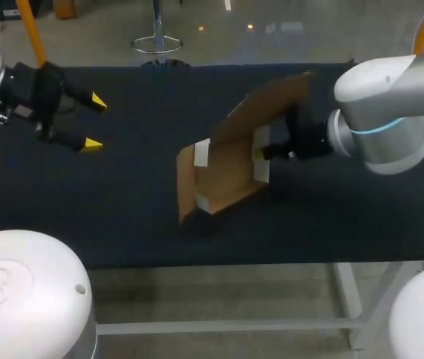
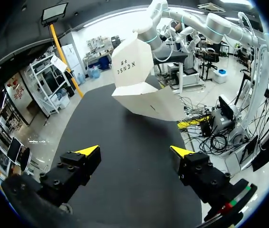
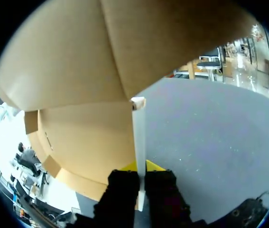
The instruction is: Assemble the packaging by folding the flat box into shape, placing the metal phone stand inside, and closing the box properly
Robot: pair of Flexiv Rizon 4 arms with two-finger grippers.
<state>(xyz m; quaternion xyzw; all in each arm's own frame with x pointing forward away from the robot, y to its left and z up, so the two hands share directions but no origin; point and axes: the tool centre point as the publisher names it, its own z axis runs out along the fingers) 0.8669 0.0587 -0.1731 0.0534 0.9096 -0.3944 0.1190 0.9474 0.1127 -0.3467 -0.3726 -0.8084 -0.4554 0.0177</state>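
A cardboard box (image 1: 226, 168), brown inside and white outside, stands half folded in the middle of the black table (image 1: 122, 209), its lid flap raised toward the back right. My right gripper (image 1: 260, 153) is shut on the box's right side wall; in the right wrist view the thin white wall edge (image 3: 139, 142) runs between the two yellow tips of the right gripper (image 3: 141, 167). My left gripper (image 1: 92, 122) hangs open at the far left, well away from the box. Ahead of the left gripper (image 2: 134, 152) the box (image 2: 143, 85) shows its white outside. No metal phone stand is visible.
The table's front edge (image 1: 219, 262) runs just below the box. My right arm's bulky elbow (image 1: 391, 112) hangs over the table's right end.
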